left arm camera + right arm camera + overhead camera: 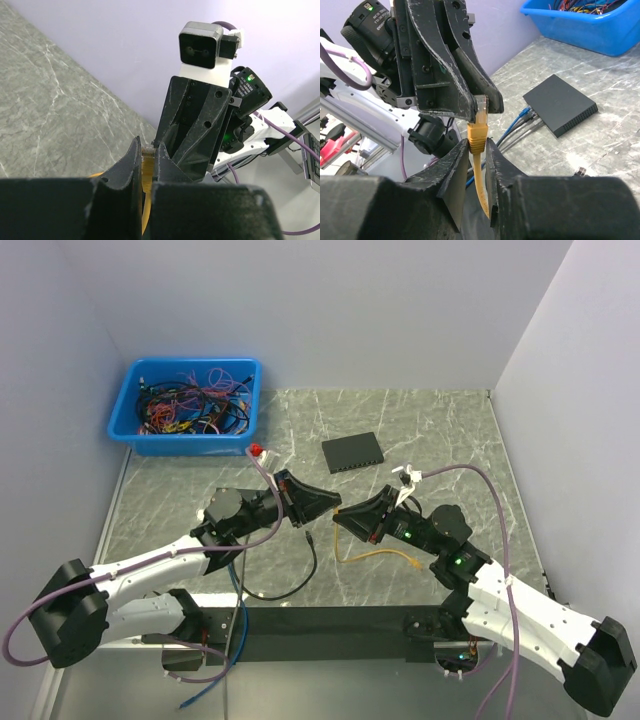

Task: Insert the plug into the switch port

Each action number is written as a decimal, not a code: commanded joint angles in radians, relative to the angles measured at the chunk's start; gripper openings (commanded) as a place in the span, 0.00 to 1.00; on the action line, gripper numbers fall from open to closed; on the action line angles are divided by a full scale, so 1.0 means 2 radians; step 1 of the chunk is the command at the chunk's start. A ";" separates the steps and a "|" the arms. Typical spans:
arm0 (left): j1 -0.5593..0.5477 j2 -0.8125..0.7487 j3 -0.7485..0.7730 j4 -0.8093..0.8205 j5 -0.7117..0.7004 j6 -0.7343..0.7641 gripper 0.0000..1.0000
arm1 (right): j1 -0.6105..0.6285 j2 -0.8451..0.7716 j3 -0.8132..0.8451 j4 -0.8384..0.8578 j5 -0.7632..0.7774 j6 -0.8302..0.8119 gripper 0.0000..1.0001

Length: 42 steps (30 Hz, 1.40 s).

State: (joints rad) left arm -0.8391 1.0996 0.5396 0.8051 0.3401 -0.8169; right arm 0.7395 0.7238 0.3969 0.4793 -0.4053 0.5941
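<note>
Plain pale lilac walls (350,310) are closing in the table (440,430) on the left, back and right. Its top is showing grey-green marble with white veins. A blue bin (180,444) is sitting in the far left corner. A black strip (330,623) is running along the near edge. Soft, even light is casting only faint shadows.

Hidden: plug (481,114) tip, inside the left gripper (480,100); too small to tell from above: switch (353,452) ports.
</note>
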 commanded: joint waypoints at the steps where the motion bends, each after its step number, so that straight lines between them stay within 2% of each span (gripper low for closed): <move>1: 0.001 -0.002 -0.005 0.033 0.013 -0.006 0.01 | -0.002 0.002 0.006 0.030 -0.004 0.005 0.27; 8: 0.001 0.003 -0.004 0.035 0.014 -0.006 0.01 | -0.004 0.000 0.008 0.033 -0.004 0.007 0.25; 12: 0.001 0.003 -0.005 0.038 0.014 -0.006 0.01 | -0.004 0.003 0.006 0.038 -0.009 0.010 0.21; 17: 0.002 0.006 -0.004 0.035 0.009 -0.003 0.01 | -0.004 0.011 0.003 0.048 -0.016 0.015 0.00; 18: 0.001 0.006 -0.004 0.032 0.007 -0.002 0.04 | -0.004 0.011 0.004 0.045 -0.012 0.014 0.00; 20: 0.002 0.003 -0.004 0.022 -0.002 0.003 0.18 | -0.004 0.010 0.006 0.028 0.010 0.008 0.00; 21: 0.002 0.000 -0.004 0.016 -0.012 0.006 0.30 | -0.004 0.012 0.007 0.024 0.016 0.006 0.00; 23: 0.001 -0.004 -0.005 -0.004 -0.021 0.013 0.41 | -0.007 0.023 0.011 0.014 0.024 0.001 0.00; 24: 0.002 -0.011 -0.004 -0.010 -0.033 0.017 0.50 | -0.008 0.028 0.014 0.008 0.026 0.000 0.00; 26: 0.002 -0.017 -0.004 -0.034 -0.051 0.023 0.58 | -0.008 0.041 0.026 -0.021 0.050 -0.010 0.00; 28: 0.004 -0.030 -0.003 -0.053 -0.074 0.029 0.63 | -0.015 0.051 0.041 -0.055 0.084 -0.020 0.00; 31: 0.008 -0.041 0.002 -0.094 -0.108 0.045 0.67 | -0.027 0.077 0.084 -0.145 0.181 -0.038 0.00; 36: 0.024 -0.031 0.029 -0.181 -0.169 0.056 0.65 | -0.057 0.159 0.175 -0.280 0.316 -0.062 0.00; 40: 0.049 0.005 0.039 -0.190 -0.200 0.043 0.64 | -0.113 0.252 0.241 -0.325 0.367 -0.075 0.00; 42: 0.053 0.037 0.055 -0.191 -0.209 0.040 0.64 | -0.143 0.312 0.280 -0.343 0.363 -0.065 0.00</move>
State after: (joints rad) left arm -0.7498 1.1080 0.5812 0.4572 -0.0055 -0.7414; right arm 0.5262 1.2457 0.8703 -0.0856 0.1970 0.4797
